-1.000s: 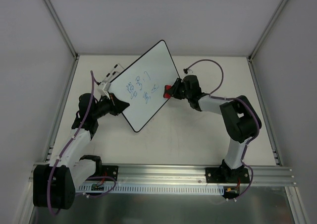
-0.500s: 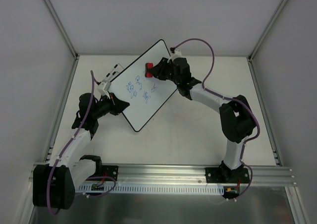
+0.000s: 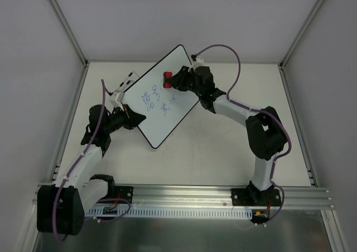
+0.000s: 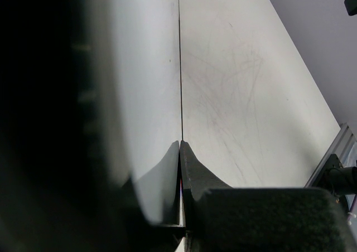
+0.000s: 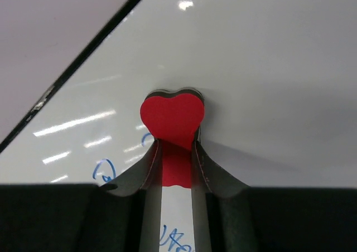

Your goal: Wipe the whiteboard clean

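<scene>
The whiteboard point(image 3: 178, 68) is a white board with a thin black rim, held tilted above the table, with blue scribbles point(image 3: 159, 102) across its middle. My left gripper point(image 3: 132, 121) is shut on its lower left edge; in the left wrist view the board's edge point(image 4: 179, 68) runs straight up from between my jaws point(image 4: 180, 146). My right gripper point(image 3: 174, 80) is shut on a small red heart-shaped eraser point(image 3: 167, 77) and presses it on the board's upper part. In the right wrist view the eraser point(image 5: 172, 114) sits against the white surface point(image 5: 268, 68), with blue marks point(image 5: 104, 170) beside and below it.
The white table point(image 3: 223, 146) lies under the board, with grey walls on three sides. Small black-and-white stand feet point(image 3: 127, 80) show behind the board's left edge. An aluminium rail point(image 3: 184, 196) with the arm bases runs along the near edge.
My right gripper carried the red eraser from the board's right edge up and left onto its upper part, then shifted slightly left. Some scribbles at the upper right are gone. The left arm held still.
</scene>
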Tool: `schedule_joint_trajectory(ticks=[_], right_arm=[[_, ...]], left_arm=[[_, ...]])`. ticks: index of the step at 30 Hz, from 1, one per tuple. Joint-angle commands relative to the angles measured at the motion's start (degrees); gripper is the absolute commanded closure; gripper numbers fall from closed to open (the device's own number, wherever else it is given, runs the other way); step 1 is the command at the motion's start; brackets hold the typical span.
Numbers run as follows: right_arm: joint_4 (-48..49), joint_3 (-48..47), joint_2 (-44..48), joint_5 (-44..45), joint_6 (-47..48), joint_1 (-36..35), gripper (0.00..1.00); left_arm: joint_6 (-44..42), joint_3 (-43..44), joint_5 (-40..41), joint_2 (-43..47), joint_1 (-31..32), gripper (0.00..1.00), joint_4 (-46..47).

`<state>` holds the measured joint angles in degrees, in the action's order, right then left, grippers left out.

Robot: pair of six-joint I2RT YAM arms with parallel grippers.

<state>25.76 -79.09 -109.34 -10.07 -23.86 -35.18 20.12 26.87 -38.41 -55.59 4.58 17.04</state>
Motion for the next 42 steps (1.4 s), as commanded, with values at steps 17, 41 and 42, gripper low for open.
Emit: schedule_joint_trajectory(ticks=[17, 41, 42], right_arm=[[-2.4, 1.8, 0.8, 0.9, 4.3, -2.3, 1.0], [-4.9, 3.8, 0.9, 0.8, 6.3, -5.8, 1.0], [-4.8, 5.2, 1.3, 0.7, 6.7, -5.8, 1.0]], left_arm=[[-4.3, 1.8, -8.8, -0.8, 3.3, 1.0, -2.5], [-4.4, 1.7, -8.0, -0.4, 3.9, 1.0, -2.5], [-4.4, 1.7, -8.0, -0.5, 3.9, 1.0, -2.5]])
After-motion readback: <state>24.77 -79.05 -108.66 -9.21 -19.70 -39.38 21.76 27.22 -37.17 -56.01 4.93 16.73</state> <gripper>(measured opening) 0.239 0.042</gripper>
